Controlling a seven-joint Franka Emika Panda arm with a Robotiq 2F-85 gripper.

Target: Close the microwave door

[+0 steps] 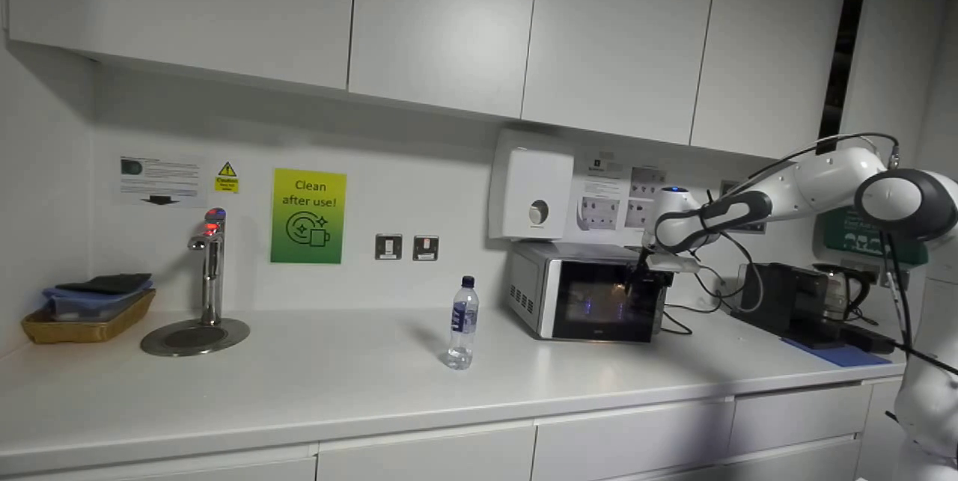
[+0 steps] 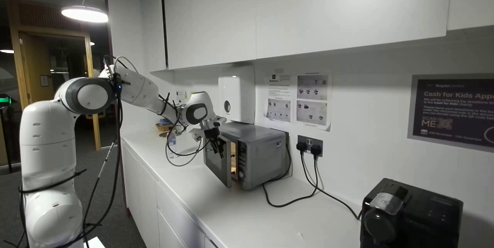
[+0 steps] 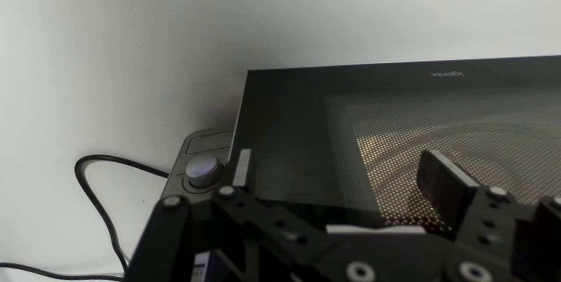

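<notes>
The microwave (image 2: 266, 159) sits on the white counter (image 1: 337, 391), close to the wall (image 2: 355, 124). Its door (image 2: 217, 163) is a little bit open. In an exterior view there is a gap between the loose edge of the door and the microwave, and yellow light (image 2: 233, 157) shows in that gap.

The robot arm (image 2: 46, 144) reaches over the counter. Its gripper (image 3: 344, 172) is at the front of the door, up high and near the loose edge. The fingers (image 3: 445, 179) are wide apart, and the dark door is behind the space between them. I cannot tell if they touch the door.

In the wrist view, a round knob (image 3: 204, 170) peeks out beside the door, and a black cord (image 3: 96, 203) bends over the counter.

A water bottle (image 1: 463, 328) stands upright near the microwave, but apart from it. A white box (image 1: 533, 189) is on the wall just above the microwave. Farther along are a shiny tap (image 1: 212, 279) and a brown basket (image 1: 93, 327) with blue things in it. A green and yellow sign (image 1: 307, 215) is on the wall. In an exterior view, two black plugs (image 2: 316, 150) are in the wall, and a black machine (image 2: 420, 209) is on the counter.
</notes>
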